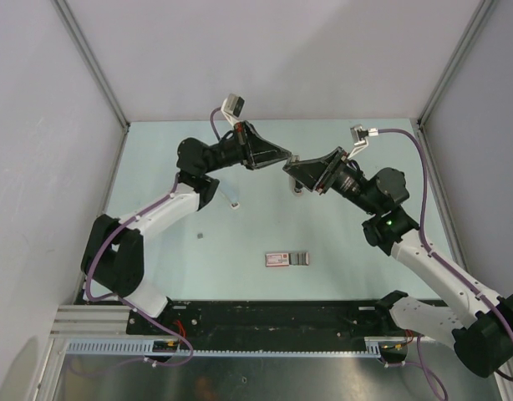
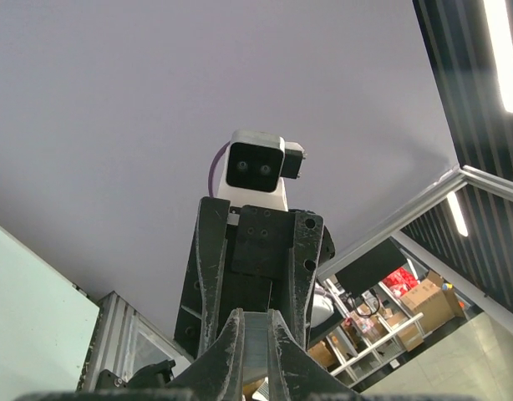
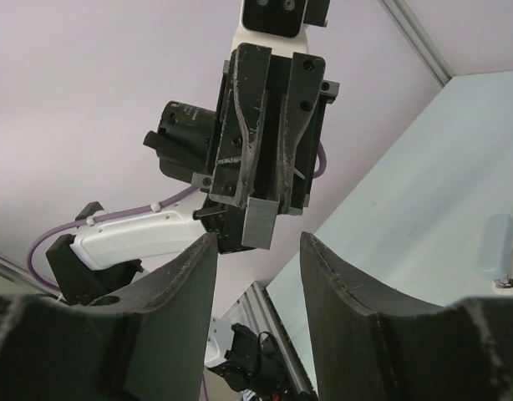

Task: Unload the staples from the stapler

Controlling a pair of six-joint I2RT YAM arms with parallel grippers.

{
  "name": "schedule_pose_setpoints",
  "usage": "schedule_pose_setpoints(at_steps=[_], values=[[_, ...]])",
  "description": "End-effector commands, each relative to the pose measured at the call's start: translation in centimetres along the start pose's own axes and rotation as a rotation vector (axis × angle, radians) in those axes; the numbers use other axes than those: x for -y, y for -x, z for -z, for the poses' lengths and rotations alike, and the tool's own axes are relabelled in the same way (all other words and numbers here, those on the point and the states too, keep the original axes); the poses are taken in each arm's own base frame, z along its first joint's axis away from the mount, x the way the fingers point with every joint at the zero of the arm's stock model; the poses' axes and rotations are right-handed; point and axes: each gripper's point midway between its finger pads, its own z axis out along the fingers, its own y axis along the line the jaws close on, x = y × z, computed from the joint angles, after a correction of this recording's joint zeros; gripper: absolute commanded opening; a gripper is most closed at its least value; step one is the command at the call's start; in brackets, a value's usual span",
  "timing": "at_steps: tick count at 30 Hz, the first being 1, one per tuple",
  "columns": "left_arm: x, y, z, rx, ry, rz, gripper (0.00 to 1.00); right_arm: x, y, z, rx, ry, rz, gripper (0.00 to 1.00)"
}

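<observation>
My left gripper (image 1: 287, 157) is raised over the middle of the table and shut on a short grey ribbed metal strip, the staples (image 3: 261, 224). The strip sticks out past the fingertips and also shows between the left fingers in the left wrist view (image 2: 261, 342). My right gripper (image 1: 295, 170) faces it tip to tip, open and empty, with the strip just beyond its fingers (image 3: 198, 276). A small grey thing (image 1: 298, 190) lies under the right gripper; I cannot tell whether it is the stapler.
A flat red-and-white box (image 1: 277, 258) with grey strips (image 1: 299, 257) beside it lies near the front middle. A small white piece (image 1: 234, 205) and a dark speck (image 1: 201, 236) lie left of centre. A pale object (image 3: 499, 249) lies on the table.
</observation>
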Motion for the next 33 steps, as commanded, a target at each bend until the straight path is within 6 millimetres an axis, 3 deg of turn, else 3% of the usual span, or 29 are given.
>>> schedule_pose_setpoints(at_steps=[1, 7, 23, 24, 27, 30, 33], values=[[2.5, -0.4, 0.0, 0.01, -0.053, -0.07, 0.0, -2.1, 2.1, -0.5, 0.053, 0.049, 0.044, 0.48], [2.3, -0.6, 0.0, 0.009, -0.051, -0.07, 0.0, -2.3, 2.1, -0.6, 0.051, 0.067, 0.04, 0.45], [2.3, -1.0, 0.2, -0.001, -0.051, -0.103, 0.0, -2.0, 2.2, -0.3, 0.052, 0.043, 0.037, 0.25], [2.3, -1.1, 0.2, -0.006, -0.052, -0.112, 0.01, -2.0, 2.2, -0.2, 0.051, 0.041, 0.038, 0.25], [2.4, -1.2, 0.3, -0.026, -0.049, -0.146, 0.17, -1.5, 1.9, 0.2, 0.036, 0.014, 0.038, 0.24], [1.9, -1.0, 0.4, -0.041, -0.02, -0.18, 0.23, 0.1, 0.8, 1.0, -0.015, -0.067, 0.035, 0.24], [-1.1, -0.1, 1.0, -0.047, 0.114, -0.191, 0.29, 2.3, -1.1, 2.3, -0.089, -0.181, 0.03, 0.23]])
